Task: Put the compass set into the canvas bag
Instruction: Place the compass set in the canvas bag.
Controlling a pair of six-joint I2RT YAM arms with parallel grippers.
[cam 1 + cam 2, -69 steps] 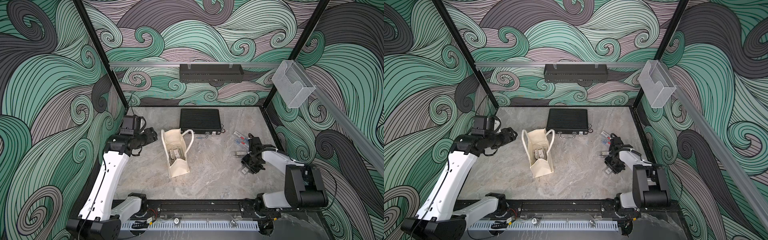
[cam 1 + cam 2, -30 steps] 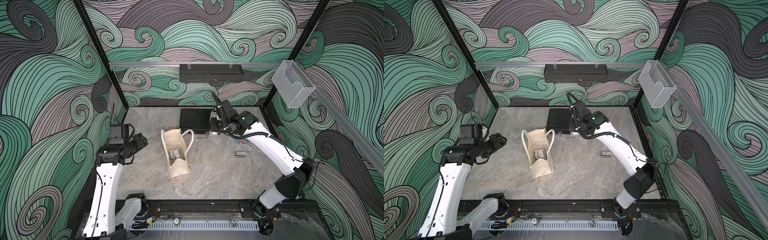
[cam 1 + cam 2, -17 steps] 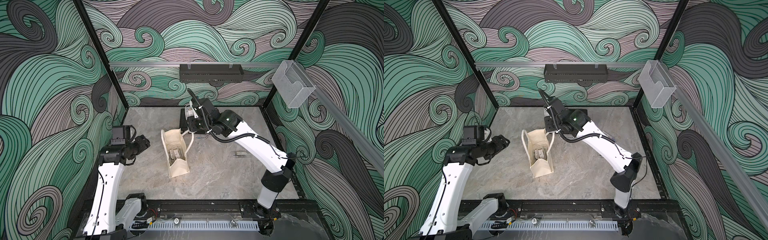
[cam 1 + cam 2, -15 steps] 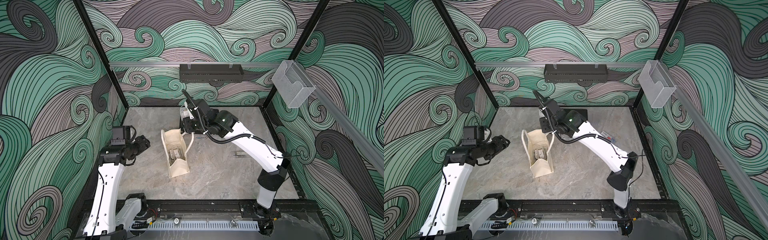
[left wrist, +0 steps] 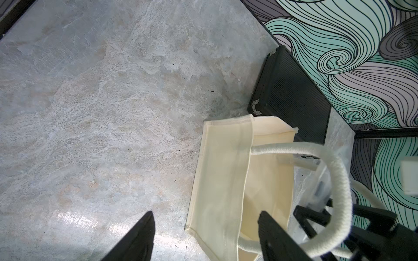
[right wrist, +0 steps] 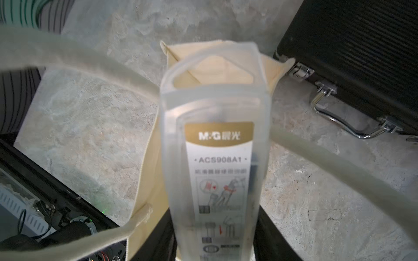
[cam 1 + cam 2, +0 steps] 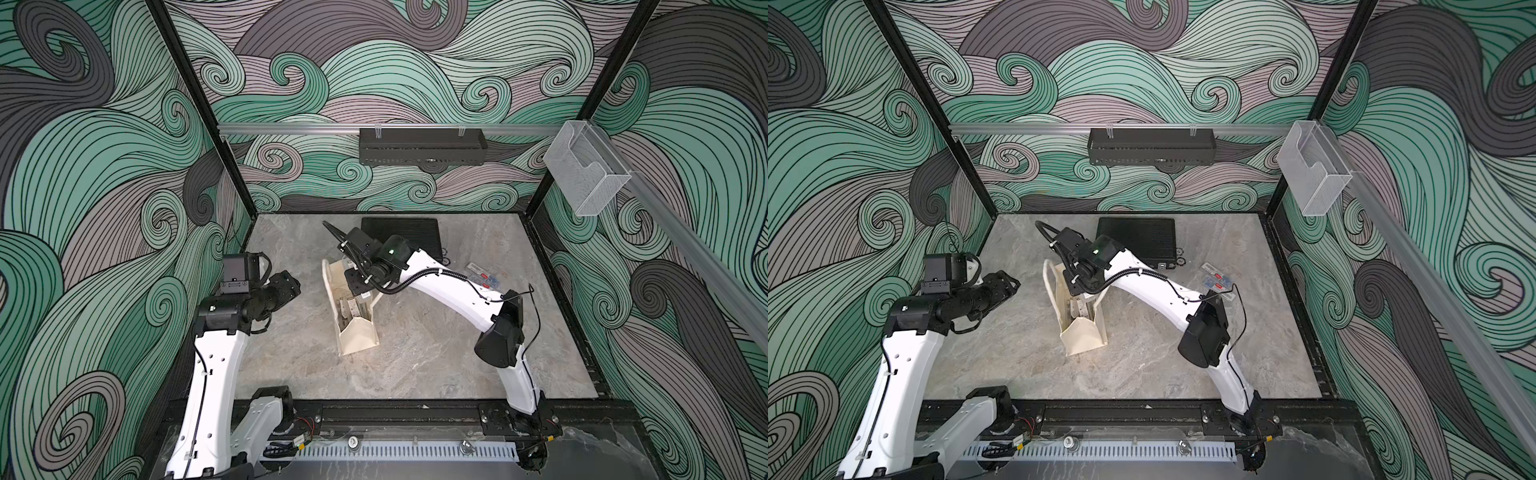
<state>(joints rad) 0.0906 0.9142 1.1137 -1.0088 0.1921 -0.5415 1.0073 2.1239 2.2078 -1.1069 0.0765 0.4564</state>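
The cream canvas bag (image 7: 358, 337) (image 7: 1084, 340) stands upright mid-table with its mouth open. My right gripper (image 6: 214, 213) (image 7: 358, 286) is shut on the compass set (image 6: 217, 156), a translucent plastic case with a gold and white label. It holds the case end-down between the two loop handles, at the bag's mouth (image 6: 203, 70). The left wrist view shows the same case (image 5: 321, 180) behind a handle. My left gripper (image 5: 205, 214) (image 7: 291, 286) hangs open and empty to the left of the bag, apart from it. Another case (image 7: 347, 309) lies inside the bag.
A black ribbed briefcase (image 7: 401, 237) (image 6: 352, 56) with metal latches lies just behind the bag. Small plastic cases (image 7: 482, 279) lie on the table at the right. A black tray (image 7: 422, 145) and a clear holder (image 7: 582, 170) hang on the walls.
My right arm has swung left from the right side of the table to above the bag, carrying the compass set, and has raised it to the bag's mouth. The left arm has barely moved.
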